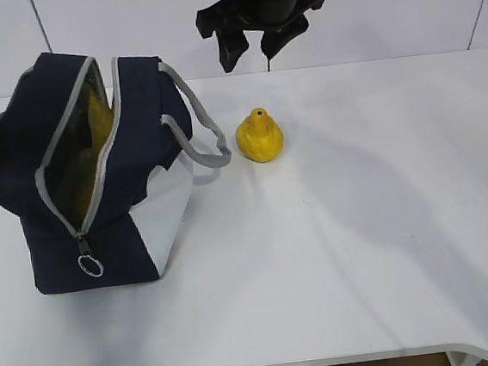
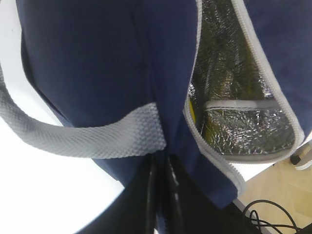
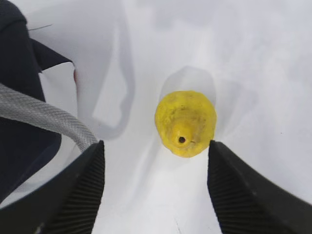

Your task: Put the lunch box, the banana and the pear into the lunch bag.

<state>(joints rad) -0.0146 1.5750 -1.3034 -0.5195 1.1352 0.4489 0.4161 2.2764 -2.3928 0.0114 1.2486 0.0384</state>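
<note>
Right end effector (image 3: 155, 187) — fingers (image 3: 73, 195) spread wide, holding nothing, hanging above the pear (image 3: 185, 123) and pointing down at a slant; the fruit shows between the two pads in the right wrist view.

Pear — orange-yellow, upright on the white tabletop (image 1: 346, 251), stub top pointing up, long axis vertical; just right of the bag's grey handle (image 1: 200, 127), not touching it.

Lunch bag (image 1: 96, 175) — navy with white lower panel, standing at the left of the tabletop, zipper open, mouth facing up and toward the camera; yellow shows inside, what it is cannot be told.

Left end effector (image 2: 161, 195) — pressed together on the bag's navy fabric beside its grey webbing strap (image 2: 87, 139); silver lining visible through the opening.
</note>
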